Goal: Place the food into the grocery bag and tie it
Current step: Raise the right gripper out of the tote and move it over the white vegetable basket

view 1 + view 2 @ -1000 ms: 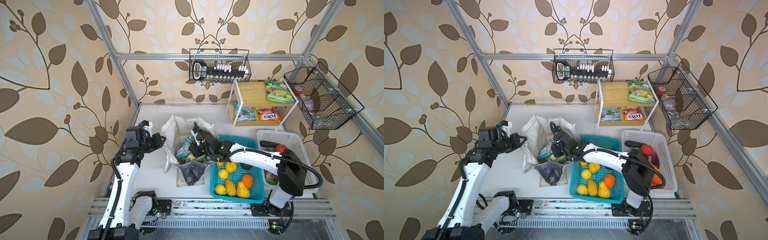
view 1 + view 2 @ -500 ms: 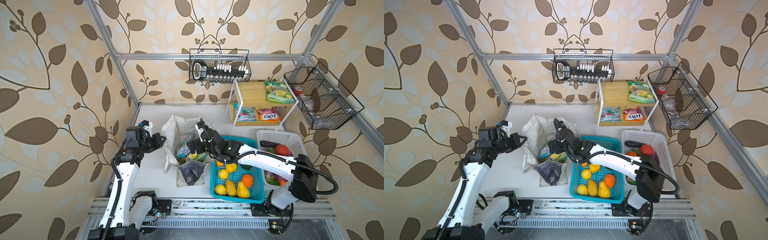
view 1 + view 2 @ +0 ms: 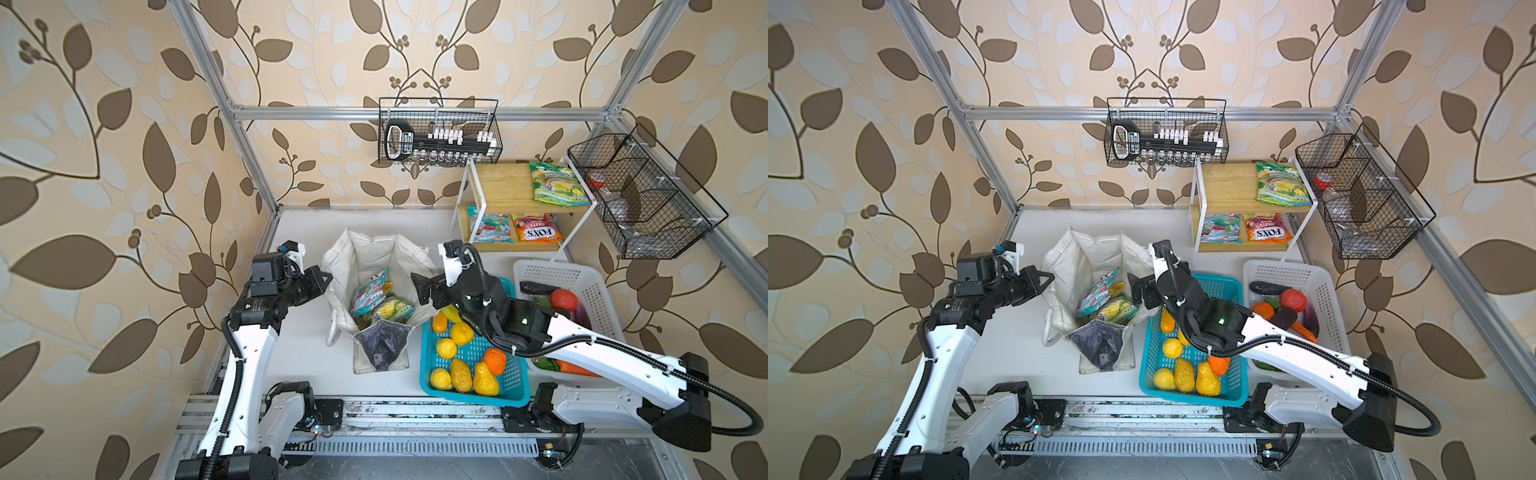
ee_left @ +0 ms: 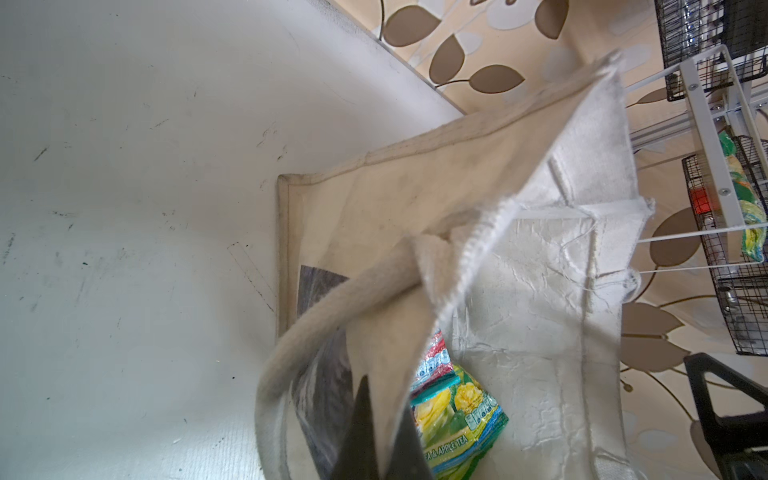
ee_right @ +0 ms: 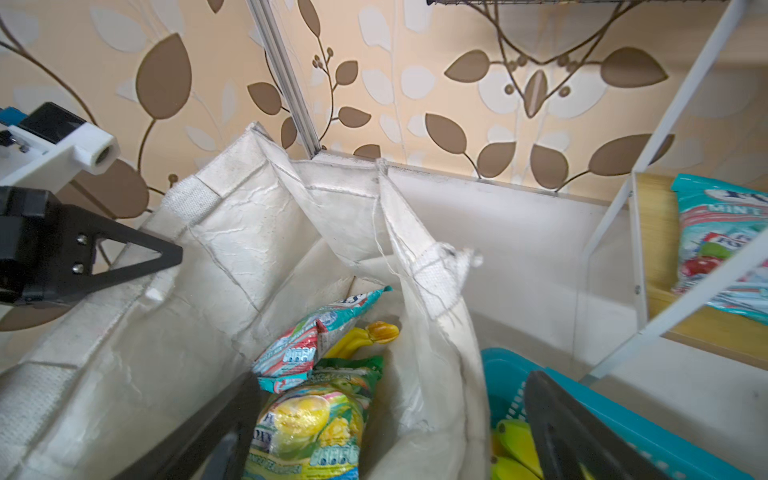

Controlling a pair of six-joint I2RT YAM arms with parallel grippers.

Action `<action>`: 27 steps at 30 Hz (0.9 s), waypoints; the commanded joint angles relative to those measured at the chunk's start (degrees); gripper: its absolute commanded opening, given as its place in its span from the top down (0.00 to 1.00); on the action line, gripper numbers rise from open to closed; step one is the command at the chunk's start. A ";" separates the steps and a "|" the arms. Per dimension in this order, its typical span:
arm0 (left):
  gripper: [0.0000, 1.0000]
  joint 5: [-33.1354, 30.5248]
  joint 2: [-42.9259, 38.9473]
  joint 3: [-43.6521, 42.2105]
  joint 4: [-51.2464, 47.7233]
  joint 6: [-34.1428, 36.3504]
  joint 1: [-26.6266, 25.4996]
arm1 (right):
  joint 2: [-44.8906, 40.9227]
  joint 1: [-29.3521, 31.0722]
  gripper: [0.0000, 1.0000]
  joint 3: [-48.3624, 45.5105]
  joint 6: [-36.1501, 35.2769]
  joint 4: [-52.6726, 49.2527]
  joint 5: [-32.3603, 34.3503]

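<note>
R gripper (image 3: 419, 289) spread wide, empty, just over grocery bag's (image 3: 365, 257) basket-side rim. L gripper (image 3: 326, 278) pinches opposite rim, propping mouth open. Snack packets (image 3: 376, 297) + banana bunch (image 5: 365, 334) inside bag; lemon (image 3: 446, 347) etc. in teal basket (image 3: 473, 400) beside bag. Rise clear of rim first, avoid snags.

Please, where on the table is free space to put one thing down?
Bare table lies between the left arm and the grocery bag, and behind the bag up to the back wall. The teal basket and white basket are crowded.
</note>
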 commanded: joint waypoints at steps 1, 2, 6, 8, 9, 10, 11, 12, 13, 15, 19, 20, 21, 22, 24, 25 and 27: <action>1.00 2.09 -1.34 0.34 1.69 0.19 0.35 | -4.36 -0.79 0.00 -2.57 -1.23 -2.18 4.74; 1.00 2.18 -1.33 0.33 1.69 0.18 0.40 | -5.91 -1.36 0.00 -3.17 -0.52 -3.35 5.22; 1.00 2.44 -1.53 0.28 1.80 0.09 0.42 | -11.71 -6.10 0.00 -5.37 6.22 -10.94 8.35; 1.00 2.35 -1.47 0.24 1.77 0.12 0.37 | -15.01 -10.60 0.00 -7.73 8.44 -12.50 5.41; 1.00 2.35 -1.44 0.35 1.69 0.09 0.41 | -16.89 -13.85 0.00 -9.21 9.31 -13.11 3.51; 1.00 2.35 -1.49 0.33 1.69 0.11 0.38 | -18.27 -16.58 0.00 -10.64 9.92 -13.39 1.18; 1.00 2.35 -1.55 0.33 1.69 0.11 0.41 | -20.02 -19.56 0.00 -12.13 10.64 -13.77 -1.15; 1.00 2.23 -1.71 0.22 1.77 0.11 0.41 | -21.59 -23.11 0.00 -13.53 11.59 -14.29 -3.41; 1.00 2.11 -1.74 0.18 1.81 0.09 0.38 | -22.85 -25.91 0.00 -14.55 12.42 -14.80 -5.39; 1.00 2.29 -1.57 0.20 1.78 0.01 0.40 | -25.56 -31.26 0.00 -16.64 12.55 -14.84 -10.07; 1.00 2.37 -1.45 0.07 2.03 -0.17 0.40 | -27.08 -37.04 0.00 -19.03 11.86 -15.94 -10.58; 1.00 2.27 -1.28 0.07 1.97 -0.11 0.41 | -26.46 -38.48 0.00 -19.25 11.83 -16.56 -10.12; 1.00 2.27 -1.10 0.12 1.78 -0.08 0.37 | -25.68 -40.04 0.00 -19.68 11.53 -16.59 -11.24; 1.00 2.39 -1.01 0.22 1.77 -0.08 0.35 | -25.18 -41.34 0.00 -20.18 11.11 -16.02 -12.93; 1.00 2.06 -1.14 0.15 1.78 0.05 0.42 | -24.16 -43.81 0.00 -22.14 11.04 -13.69 -16.08; 1.00 1.64 -1.25 0.05 1.70 0.15 0.40 | -24.01 -44.67 0.00 -22.80 11.55 -13.37 -16.72; 1.00 1.29 -1.16 0.14 1.51 0.25 0.39 | -23.82 -45.77 0.00 -24.38 11.16 -11.92 -16.95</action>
